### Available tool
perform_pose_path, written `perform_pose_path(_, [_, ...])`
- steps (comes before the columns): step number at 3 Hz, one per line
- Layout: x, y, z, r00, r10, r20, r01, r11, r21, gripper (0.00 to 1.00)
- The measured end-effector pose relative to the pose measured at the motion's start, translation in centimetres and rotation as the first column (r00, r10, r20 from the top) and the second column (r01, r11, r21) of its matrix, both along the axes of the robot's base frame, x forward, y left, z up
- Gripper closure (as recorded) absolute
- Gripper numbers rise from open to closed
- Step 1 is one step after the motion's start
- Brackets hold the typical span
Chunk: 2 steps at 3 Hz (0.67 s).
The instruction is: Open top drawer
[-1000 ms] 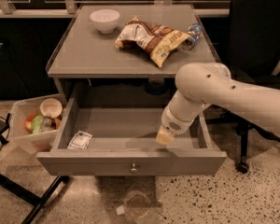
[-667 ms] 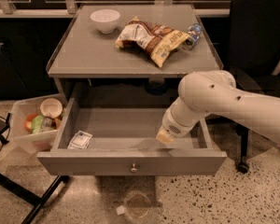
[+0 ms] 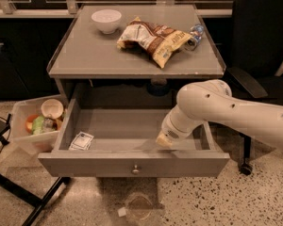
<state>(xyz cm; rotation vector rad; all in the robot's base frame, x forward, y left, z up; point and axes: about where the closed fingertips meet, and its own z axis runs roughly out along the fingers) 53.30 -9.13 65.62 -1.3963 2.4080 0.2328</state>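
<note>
The top drawer point(image 3: 85, 164) stood pulled out at six o'clock, knob point(image 3: 135, 169) centred. Inside, toward five o'clock, the gripper point(image 3: 162, 140) sat low behind the front panel; whether spread or closed was unclear. A bowl point(image 3: 106, 20) lay at eleven.

The table point(image 3: 85, 55) stands at the centre, with the top drawer point(image 3: 132, 164) drawn out from under its top toward six o'clock. On the tabletop, a bowl point(image 3: 106, 20) sits at eleven o'clock. A chip bag point(image 3: 153, 39) lies just past centre toward one o'clock, and a drink can is against the bag's two o'clock end.

Inside the drawer, a small packet point(image 3: 81, 141) lies in the eight o'clock corner. The gripper point(image 3: 162, 140) is in the drawer at four o'clock, near the front wall, on an arm point(image 3: 236, 112) that reaches in from three o'clock.

On the floor at the drawer's nine o'clock sits a bin point(image 3: 28, 142) holding a cup point(image 3: 52, 108). An office chair point(image 3: 264, 41) stands at the table's two o'clock. A small container point(image 3: 139, 206) lies on the floor at the drawer's six o'clock.
</note>
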Motion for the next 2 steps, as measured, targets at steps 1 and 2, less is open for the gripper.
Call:
perform_pose_path(1, [-0.08,-0.11,-0.99,0.9986,0.019,-0.049,-0.020,1.000,-0.012,0.59])
perform_pose_path(2, [-0.25,-0.36,-1.23,0.9963,0.033,-0.079,-0.035,0.999,-0.016,0.36])
